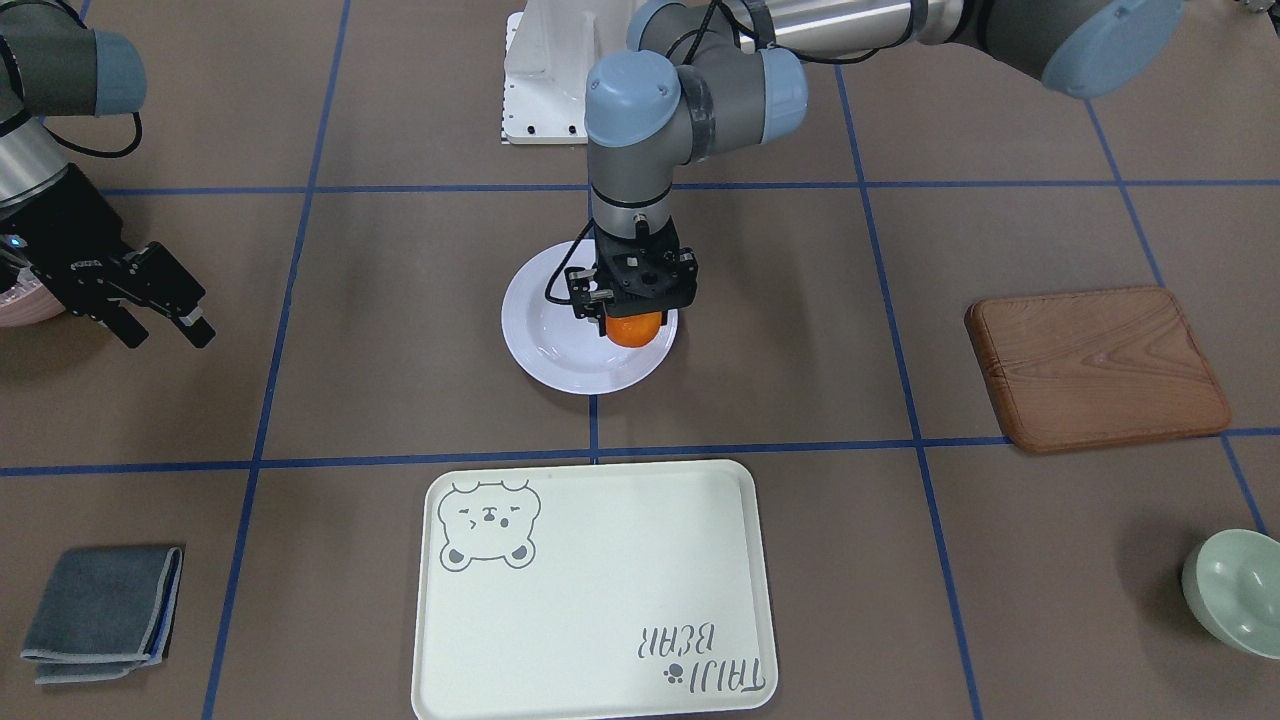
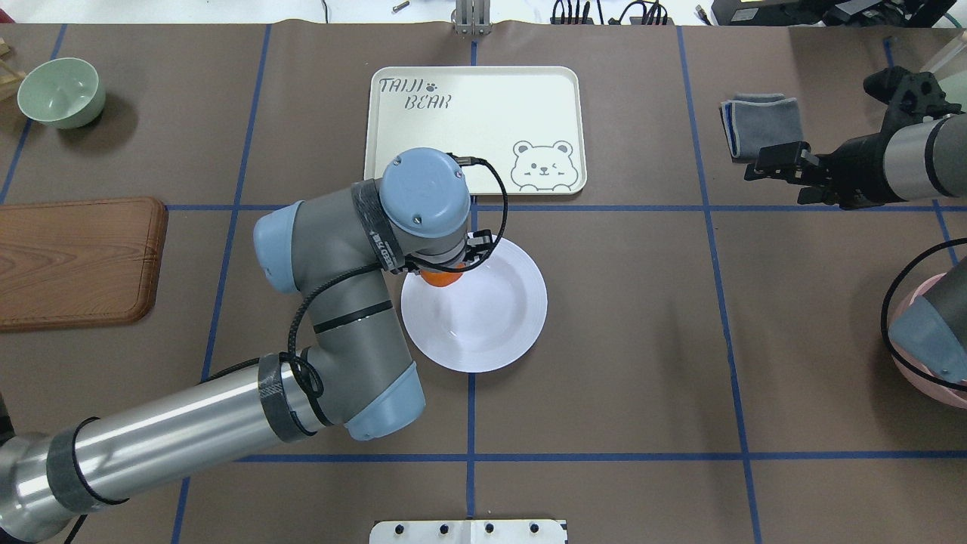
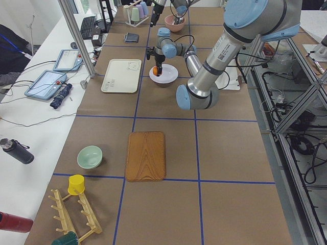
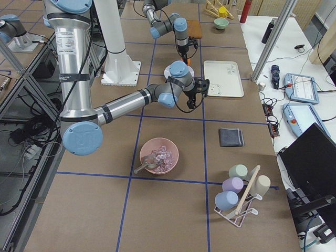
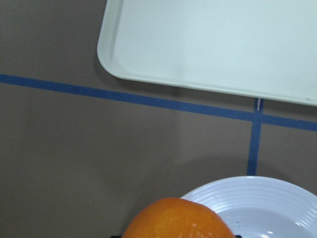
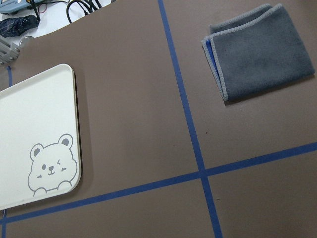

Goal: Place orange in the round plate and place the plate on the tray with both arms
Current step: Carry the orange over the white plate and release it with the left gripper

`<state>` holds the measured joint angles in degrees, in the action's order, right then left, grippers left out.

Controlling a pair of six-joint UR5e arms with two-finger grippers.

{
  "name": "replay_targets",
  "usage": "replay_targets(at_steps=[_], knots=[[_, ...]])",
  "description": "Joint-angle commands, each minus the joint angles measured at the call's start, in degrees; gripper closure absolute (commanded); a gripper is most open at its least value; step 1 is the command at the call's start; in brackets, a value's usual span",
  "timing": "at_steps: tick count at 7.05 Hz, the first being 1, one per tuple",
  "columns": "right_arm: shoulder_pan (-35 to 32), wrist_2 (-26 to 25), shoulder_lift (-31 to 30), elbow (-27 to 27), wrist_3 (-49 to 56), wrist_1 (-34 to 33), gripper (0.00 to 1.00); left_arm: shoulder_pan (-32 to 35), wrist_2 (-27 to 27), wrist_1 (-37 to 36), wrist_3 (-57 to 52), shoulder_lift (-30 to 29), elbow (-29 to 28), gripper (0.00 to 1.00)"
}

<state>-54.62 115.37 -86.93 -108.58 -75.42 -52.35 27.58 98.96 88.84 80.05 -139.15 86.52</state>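
Observation:
My left gripper points straight down, shut on the orange. It holds the fruit low over the round plate, above the part of the bowl nearest the tray; whether the fruit touches the plate I cannot tell. The left wrist view shows the orange at the bottom edge with the plate's ridged rim beneath it. The cream tray with its bear drawing lies bare just beyond the plate. My right gripper hangs open and empty far off to the side, above the brown table.
A wooden board and a pale green bowl lie on my left side. A folded grey cloth sits near my right gripper. A pink bowl and a rack of cups stand further right.

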Motion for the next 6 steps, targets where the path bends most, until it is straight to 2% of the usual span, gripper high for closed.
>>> replay_targets(at_steps=[1, 2, 3, 4, 5, 6], knots=[[0.48, -0.15, 0.0, 0.04, -0.08, 0.23, 0.0, -3.14, -1.58, 0.46, 1.68, -3.47, -5.19, 1.0], [0.48, -0.15, 0.0, 0.04, -0.08, 0.23, 0.0, -3.15, -1.58, 0.81, 1.69, -3.93, -6.36, 1.0], [0.48, -0.15, 0.09, 0.04, -0.08, 0.23, 0.0, -3.67, -1.84, 1.86, 1.6, -3.76, -6.98, 0.86], [0.65, -0.15, 0.09, 0.04, -0.08, 0.15, 0.0, -3.68, -2.45, 3.69, 1.34, -3.68, -8.11, 0.53], [0.83, -0.15, 0.09, 0.04, -0.08, 0.23, 0.0, -3.76, -2.98, 4.23, 1.25, -3.33, -8.47, 0.02], [0.92, -0.15, 0.09, 0.04, -0.08, 0.23, 0.0, -3.85, -3.68, 4.24, 1.34, -3.32, -8.3, 0.01]])
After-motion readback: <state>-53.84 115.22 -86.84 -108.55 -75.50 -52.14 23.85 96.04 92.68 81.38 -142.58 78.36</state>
